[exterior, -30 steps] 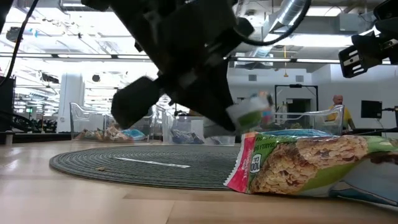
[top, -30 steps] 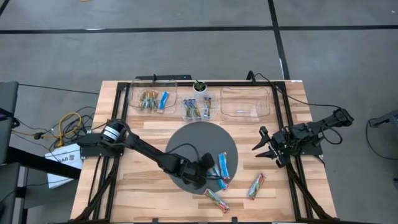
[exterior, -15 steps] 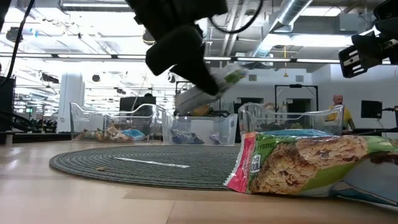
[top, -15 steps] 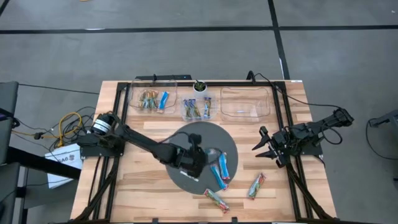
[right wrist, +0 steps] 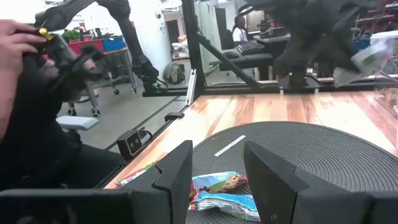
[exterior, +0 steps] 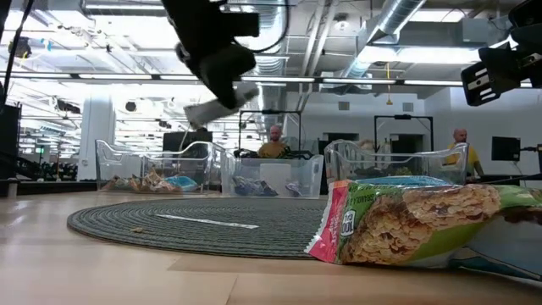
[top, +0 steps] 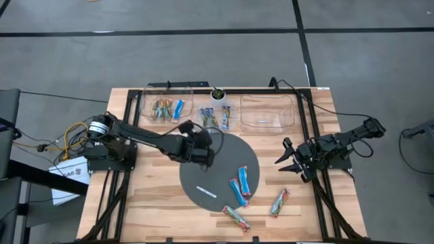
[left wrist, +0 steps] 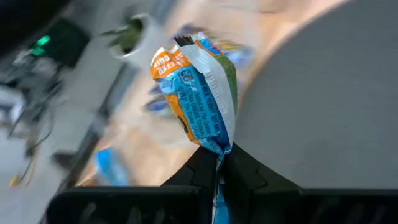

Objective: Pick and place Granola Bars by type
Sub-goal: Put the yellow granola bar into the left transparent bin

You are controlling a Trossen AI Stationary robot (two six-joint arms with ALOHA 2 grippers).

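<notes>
My left gripper (top: pixel 205 139) hangs above the far edge of the round grey mat (top: pixel 224 152), shut on a granola bar (left wrist: pixel 200 93) with an orange, blue, white and green wrapper. The bar also shows in the low view (exterior: pixel 218 103). Two blue bars (top: pixel 240 185) lie at the mat's near right rim. Two green-tan bars (top: pixel 235 218) (top: pixel 279 202) lie flat on the wood in front of it. A thin white strip (top: pixel 206 192) lies on the mat. My right gripper (top: pixel 286 161) waits open at the table's right side. My left gripper pinches one end of the bar's wrapper (left wrist: pixel 217 148) between its two fingers. The fingers slant downward, and the rest of the bar sticks out past their tips. The bar is lifted clear of the mat and the table.
Three clear bins stand along the far edge: the left one (top: pixel 166 108) and the middle one (top: pixel 215 116) hold bars, and the right one (top: pixel 268 112) looks bare. A small potted plant (top: pixel 217 93) stands behind them. People show in the room beyond.
My left gripper has risen from the mat's near right part, beside the lying bars, and gone toward the far edge and the bins. Its wrist has rolled on the way. The bar has gone up with it, clear of the mat.
</notes>
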